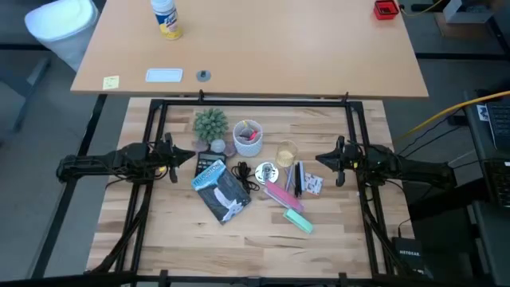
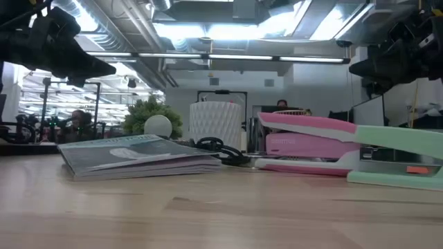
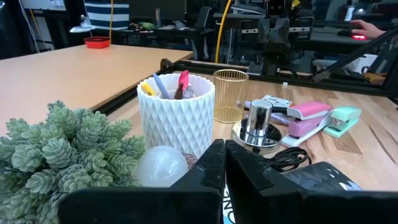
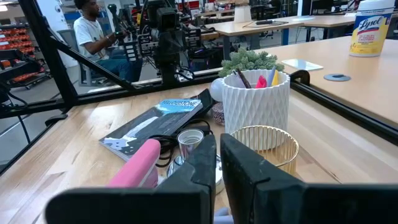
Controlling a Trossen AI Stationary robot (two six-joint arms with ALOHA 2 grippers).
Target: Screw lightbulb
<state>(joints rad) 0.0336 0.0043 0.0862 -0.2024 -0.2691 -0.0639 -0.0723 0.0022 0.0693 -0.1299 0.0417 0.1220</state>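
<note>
From the high view I see both arms held out level over the wooden table (image 1: 159, 239), the left gripper (image 1: 188, 155) at the left edge of the clutter and the right gripper (image 1: 320, 160) at its right edge, neither touching anything. The lightbulb (image 1: 199, 146) lies just ahead of the left gripper, tucked below the small green plant (image 1: 210, 122) and left of the white cup (image 1: 248, 138); it is well apart from the right gripper. The silver socket (image 1: 265, 171) with its cord (image 1: 241, 174) sits mid-table beside a book (image 1: 221, 187). In the low view the bulb (image 2: 158, 126) shows as a pale ball in front of the plant (image 2: 149, 111), behind the book (image 2: 138, 156), with the pink stapler (image 2: 311, 142) and the mint one (image 2: 398, 162) off to the side. Through the left wrist view my left fingers (image 3: 205, 168) are pressed together with nothing between them, and the bulb (image 3: 161, 167) sits just beside their tips, against the plant (image 3: 62, 149) and the cup (image 3: 177, 121); the socket (image 3: 258, 127) stands farther on. In the right wrist view the right fingers (image 4: 249, 162) are likewise closed on nothing, near a gold wire holder (image 4: 264, 146); the bulb (image 4: 217, 89) peeks out past the cup (image 4: 256, 109), far off.
</note>
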